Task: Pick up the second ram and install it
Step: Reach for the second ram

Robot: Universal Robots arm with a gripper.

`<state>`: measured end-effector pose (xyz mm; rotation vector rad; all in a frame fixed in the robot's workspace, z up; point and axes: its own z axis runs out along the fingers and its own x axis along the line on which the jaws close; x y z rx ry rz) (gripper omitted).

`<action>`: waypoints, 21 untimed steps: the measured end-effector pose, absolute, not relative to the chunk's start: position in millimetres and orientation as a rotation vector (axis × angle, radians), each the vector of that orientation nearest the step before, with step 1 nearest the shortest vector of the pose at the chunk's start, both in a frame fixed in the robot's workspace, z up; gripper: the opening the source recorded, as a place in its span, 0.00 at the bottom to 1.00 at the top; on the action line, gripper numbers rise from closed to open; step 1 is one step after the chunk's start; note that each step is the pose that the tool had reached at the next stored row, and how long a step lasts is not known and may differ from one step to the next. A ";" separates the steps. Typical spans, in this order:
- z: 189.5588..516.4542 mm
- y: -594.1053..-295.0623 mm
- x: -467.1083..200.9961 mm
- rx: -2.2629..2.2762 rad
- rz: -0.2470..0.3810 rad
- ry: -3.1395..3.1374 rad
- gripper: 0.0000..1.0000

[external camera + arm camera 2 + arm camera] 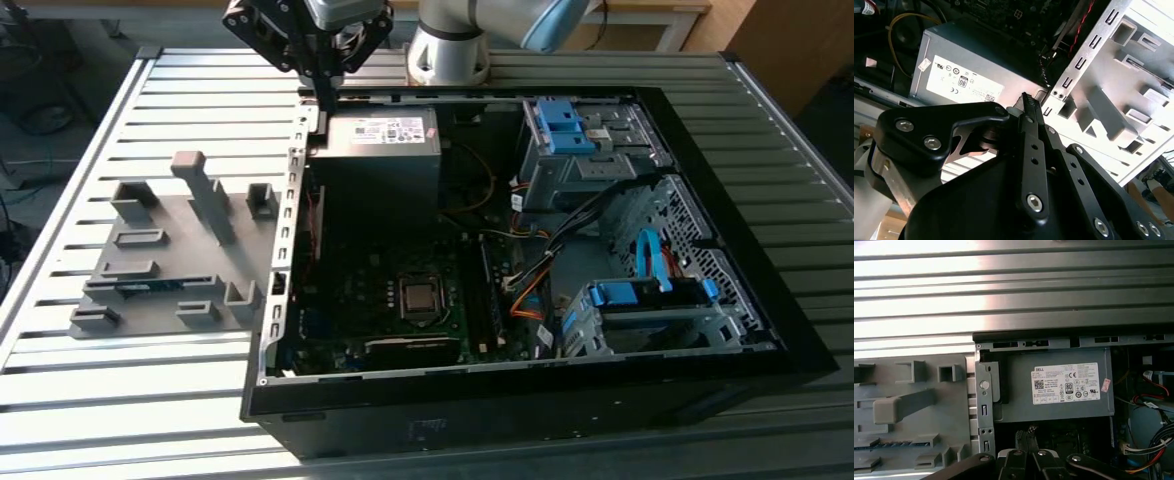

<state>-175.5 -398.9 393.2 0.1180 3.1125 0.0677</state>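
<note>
One robot arm reaches over an open computer case [787, 330] that lies on its side on a slatted metal surface [134, 400]. Its black end effector [324, 110] hangs at the case's far corner on the exterior view's left, just above the case wall and beside the grey power supply [380, 135]. The two slim fingers are clenched together with nothing between them. In both wrist views their tips point down at the edge of the power supply [1054, 390], close to the perforated metal wall of the case.

The second ram [144, 287], a thin blue-green stick, sits in a slot of a grey holder [174, 250]. The holder rests on the surface just outside the case, on the exterior view's left. The stick lies in the part of the holder nearer the exterior camera, well apart from the end effector and lower than it. In the first wrist view the ram [889, 444] appears as a narrow strip with dark chips, set in the holder beyond the case wall.
</note>
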 end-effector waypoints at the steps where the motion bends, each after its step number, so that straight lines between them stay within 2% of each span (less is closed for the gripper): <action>1: 393.2 -398.9 -175.9 0.118 0.068 3.112 0.11; 21: 393.1 -398.9 -184.0 0.118 0.068 3.112 0.11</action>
